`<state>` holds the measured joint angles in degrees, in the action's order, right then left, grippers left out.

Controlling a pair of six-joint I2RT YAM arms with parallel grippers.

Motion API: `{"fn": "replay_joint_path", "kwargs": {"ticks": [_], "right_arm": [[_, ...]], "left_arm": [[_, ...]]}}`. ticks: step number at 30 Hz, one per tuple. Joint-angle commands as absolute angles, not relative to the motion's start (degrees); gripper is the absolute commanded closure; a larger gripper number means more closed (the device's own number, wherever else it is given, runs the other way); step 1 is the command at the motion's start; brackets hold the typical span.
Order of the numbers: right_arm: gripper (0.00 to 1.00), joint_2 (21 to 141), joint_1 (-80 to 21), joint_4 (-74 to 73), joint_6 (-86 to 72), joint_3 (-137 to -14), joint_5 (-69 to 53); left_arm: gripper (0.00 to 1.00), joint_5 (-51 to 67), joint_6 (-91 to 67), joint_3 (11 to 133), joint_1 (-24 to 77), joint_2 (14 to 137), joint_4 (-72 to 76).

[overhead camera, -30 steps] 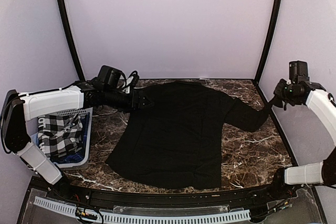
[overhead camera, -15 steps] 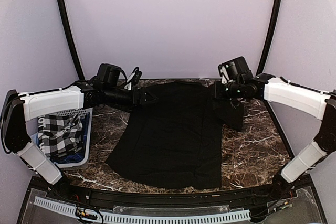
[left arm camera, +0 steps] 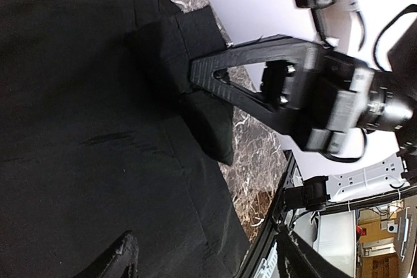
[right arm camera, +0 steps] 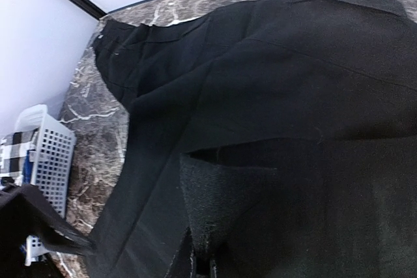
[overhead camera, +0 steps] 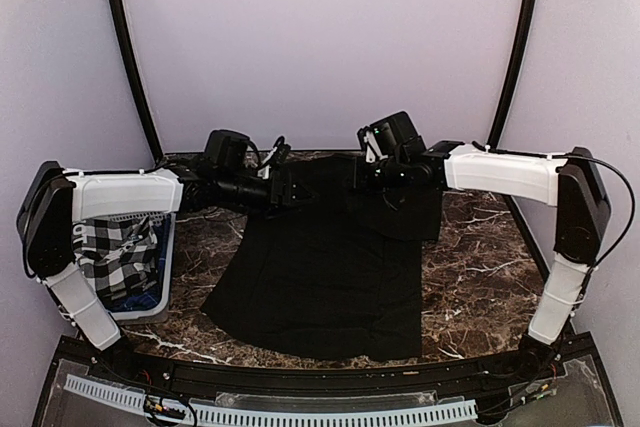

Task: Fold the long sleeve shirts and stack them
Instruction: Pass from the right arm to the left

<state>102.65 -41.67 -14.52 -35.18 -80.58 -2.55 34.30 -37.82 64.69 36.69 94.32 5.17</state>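
A plain black long sleeve shirt [overhead camera: 330, 277] lies flat on the marble table [overhead camera: 480, 267], collar at the back. My right gripper [overhead camera: 368, 175] is shut on the cuff of the shirt's right sleeve [overhead camera: 425, 212] and holds it folded across the upper chest. In the right wrist view the cuff [right arm camera: 218, 200] sits pinched in the right gripper [right arm camera: 205, 266]. My left gripper [overhead camera: 292, 192] hovers open over the shirt's left shoulder. Its fingertips [left arm camera: 124, 258] stand wide apart above the black cloth [left arm camera: 98, 128], with nothing between them. The right gripper's finger [left arm camera: 260, 89] and the cuff [left arm camera: 169, 40] show in the left wrist view.
A white slatted basket [overhead camera: 165, 237] stands at the table's left edge and holds black-and-white checked cloth [overhead camera: 115, 257]. The same basket [right arm camera: 45, 161] shows in the right wrist view. Black frame posts [overhead camera: 130, 57] rise at the back corners. Marble shows to the right of the shirt.
My right arm has swung from the far right to the middle, carrying the sleeve over the shirt's body. My left gripper has shifted a little to the right and its jaws have narrowed slightly.
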Motion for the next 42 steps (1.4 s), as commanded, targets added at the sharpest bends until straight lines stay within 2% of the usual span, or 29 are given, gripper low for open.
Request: {"fn": "replay_joint_path", "kwargs": {"ticks": [1, 10, 20, 25, 34, 42], "right_arm": [[1.0, 104.6, -44.3, -9.4, -39.2, -83.3, -6.3], [1.0, 105.2, -45.8, -5.6, -43.1, -81.5, -8.6], [1.0, 103.6, -45.9, -2.9, -44.8, -78.1, -8.7], [1.0, 102.8, -45.5, -1.3, -46.3, -76.9, -8.1], [1.0, 101.9, -43.7, 2.6, -48.5, -74.4, -11.1], [1.0, 101.9, -43.0, 4.5, -49.7, -73.5, -12.2]], "left_arm": [[0.3, 34.0, -38.1, 68.1, 38.5, 96.8, 5.6], [0.33, 31.1, -38.0, 73.9, 40.3, 102.0, 3.4], [0.51, 26.9, -36.8, 78.8, 42.4, 107.0, -0.8], [0.53, 25.3, -37.4, 76.9, 42.7, 106.1, -0.4], [0.53, 23.1, -42.2, 66.0, 42.7, 99.1, 11.0], [0.53, 23.9, -43.6, 65.5, 42.7, 99.4, 13.0]]}}
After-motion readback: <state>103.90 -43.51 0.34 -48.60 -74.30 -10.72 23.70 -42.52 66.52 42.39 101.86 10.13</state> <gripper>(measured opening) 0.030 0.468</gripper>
